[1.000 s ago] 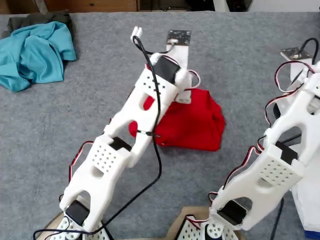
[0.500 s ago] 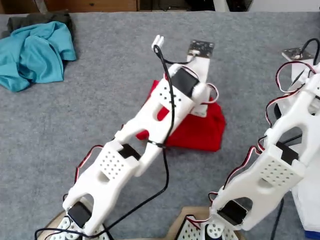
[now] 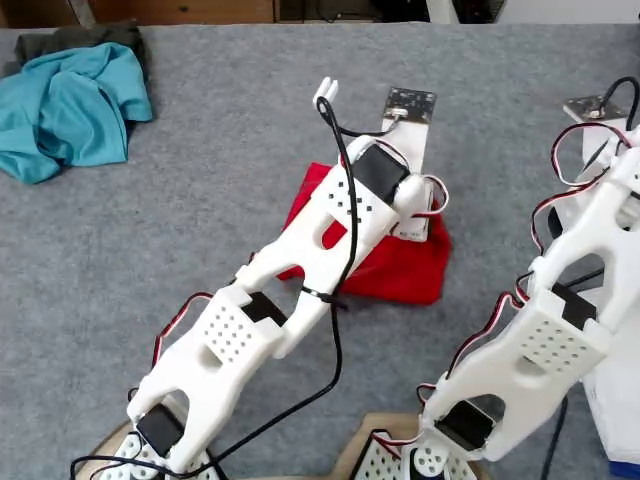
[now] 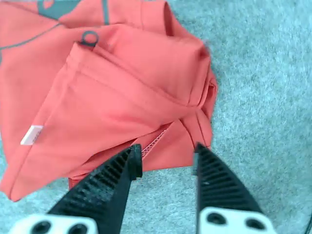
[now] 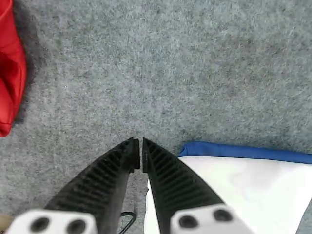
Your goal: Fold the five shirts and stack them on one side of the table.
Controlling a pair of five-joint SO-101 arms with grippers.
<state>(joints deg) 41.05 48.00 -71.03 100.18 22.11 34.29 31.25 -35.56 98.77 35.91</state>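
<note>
Grey table (image 3: pixel 200 200), red shirt (image 4: pixel 122 97) below left pincer (image 4: pixel 168 150)

The red shirt (image 3: pixel 400 262) lies near the middle of the grey table (image 3: pixel 200 200), gathered into a rough, lumpy bundle of overlapping folds. A stitched hem shows at one corner, a small white label (image 4: pixel 31 135) on one fold, and a grey print near one edge. The teal shirt (image 3: pixel 70 100) sits crumpled in a loose heap at the far left corner, partly on a dark shirt (image 3: pixel 70 40) behind it. At the right edge lies a flat white garment (image 5: pixel 234 190), with a blue garment (image 5: pixel 243 152) showing along its border
</note>
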